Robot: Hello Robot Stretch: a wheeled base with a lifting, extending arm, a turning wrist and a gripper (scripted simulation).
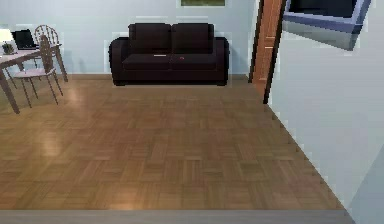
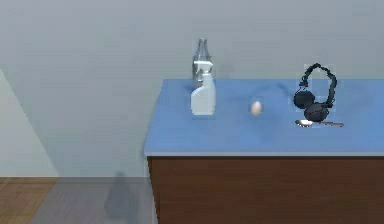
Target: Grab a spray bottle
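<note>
Spray bottle: white, upright on the blue countertop in the arm side view, toward its back left part, well in from the front edge. Greyish glass bottle stands just behind it. Small pale egg-like blob lies near the spray bottle, to its right; black headphones farther right, with a thin dark item lying in front of them. Counter front is dark brown. Gripper state: cannot tell. Forward view: parquet floor, dark sofa against the far wall, table with laptop and chair at the left, wooden door at the right.
</note>
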